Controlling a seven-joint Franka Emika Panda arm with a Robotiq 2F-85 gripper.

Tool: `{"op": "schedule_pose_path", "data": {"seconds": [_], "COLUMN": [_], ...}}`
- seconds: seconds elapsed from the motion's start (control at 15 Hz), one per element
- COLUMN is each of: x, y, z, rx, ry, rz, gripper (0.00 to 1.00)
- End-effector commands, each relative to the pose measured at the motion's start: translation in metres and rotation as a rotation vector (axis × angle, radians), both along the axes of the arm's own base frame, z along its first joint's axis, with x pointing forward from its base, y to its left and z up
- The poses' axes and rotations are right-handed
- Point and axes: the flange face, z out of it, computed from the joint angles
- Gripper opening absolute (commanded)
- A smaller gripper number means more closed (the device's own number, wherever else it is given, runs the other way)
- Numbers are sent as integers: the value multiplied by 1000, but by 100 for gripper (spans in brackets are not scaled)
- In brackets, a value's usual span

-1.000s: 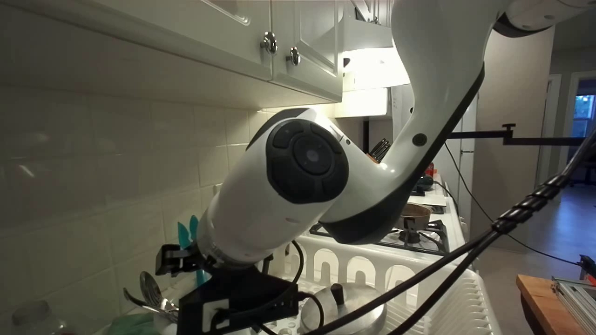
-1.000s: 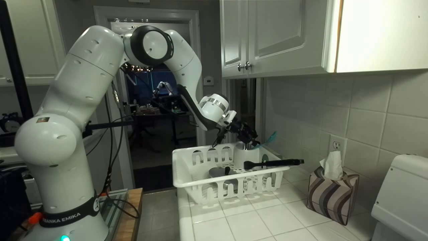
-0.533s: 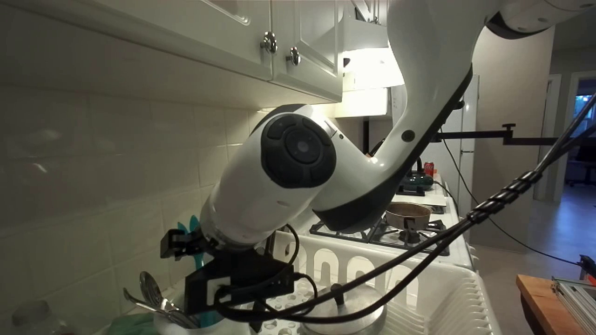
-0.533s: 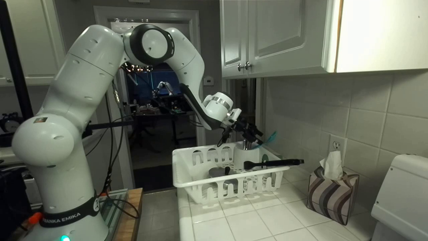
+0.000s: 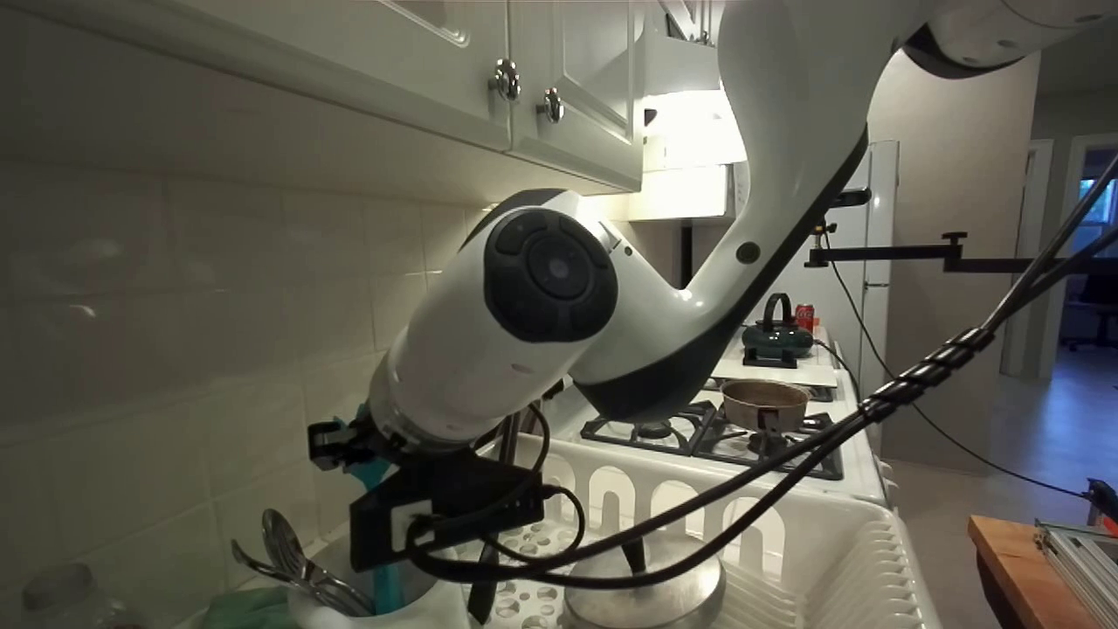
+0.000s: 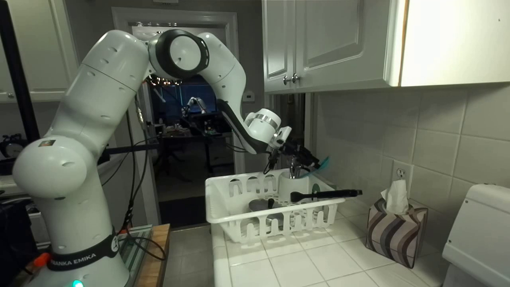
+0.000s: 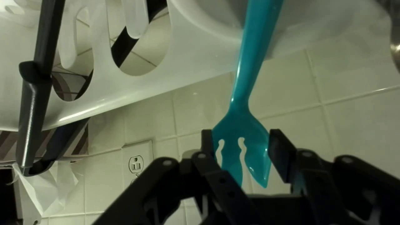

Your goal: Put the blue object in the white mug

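The blue object, a teal fork-headed utensil (image 7: 242, 120), leans out of the white mug toward the tiled wall; its head also shows in an exterior view (image 6: 325, 161) and its handle in the mug (image 5: 387, 587). The white mug (image 6: 293, 189) stands in the dish rack's far corner and also holds metal spoons (image 5: 301, 566). My gripper (image 7: 242, 139) is open, tilted, with one finger on each side of the utensil's head. The left finger covers part of the head's edge. I cannot tell whether the fingers touch it.
The white dish rack (image 6: 259, 217) holds a steel lid (image 5: 651, 590) and a black utensil (image 6: 326, 194). The tiled wall (image 7: 297, 143) with an outlet (image 6: 400, 172) is close beyond the fingers. Cabinets (image 5: 349, 61) hang above. A tissue box (image 6: 396, 231) stands on the counter.
The gripper has moved toward the tiled wall and the utensil's head, and now covers more of it in an exterior view. The blue utensil, mug and rack have not moved.
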Motion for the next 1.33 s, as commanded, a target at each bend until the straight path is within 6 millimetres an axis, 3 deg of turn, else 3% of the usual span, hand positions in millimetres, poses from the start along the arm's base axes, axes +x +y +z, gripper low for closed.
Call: {"op": "schedule_pose_path", "data": {"seconds": [0.0,0.13,0.27,0.33,0.47,1.07,1.27], "x": [6,6,5,3,1,3,5], "y": [6,7,8,9,10,13,14], "z": [-6,-8,-9,-7,-4,-12,-17], "rx": [-9,-9,-10,-7,2,-46,-68], "ry": [7,16,19,19,18,45,54], "rz": [49,55,60,62,70,100,111], "gripper": [21,7,0,29,33,94,100]}}
